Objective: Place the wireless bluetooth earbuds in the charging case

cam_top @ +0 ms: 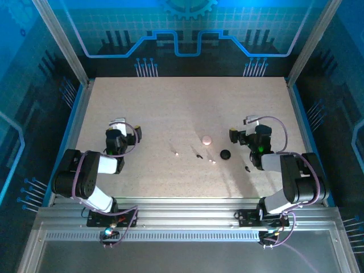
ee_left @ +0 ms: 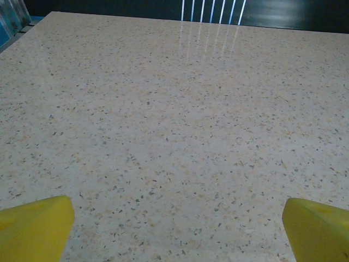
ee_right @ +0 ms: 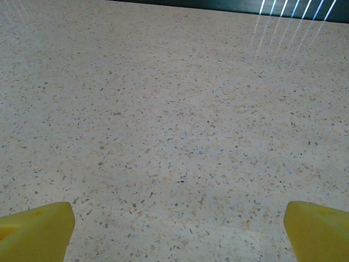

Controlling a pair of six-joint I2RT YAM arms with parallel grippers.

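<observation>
Yellow fingertips of the left gripper stand wide apart, empty; the right gripper gapes likewise. Whitish earbuds lie loose at 6 o'clock of the pale case, a black bud at 7, the black case at 4. What the cases hold is too small to tell. The buds are probably light, hard and skittish, so pinch across the body.

Speckled beige tabletop, flanked left and right by slanting aluminium posts. Behind it stands a blue backdrop printed with circuit lines. A ribbed metal rail runs along the near edge.
</observation>
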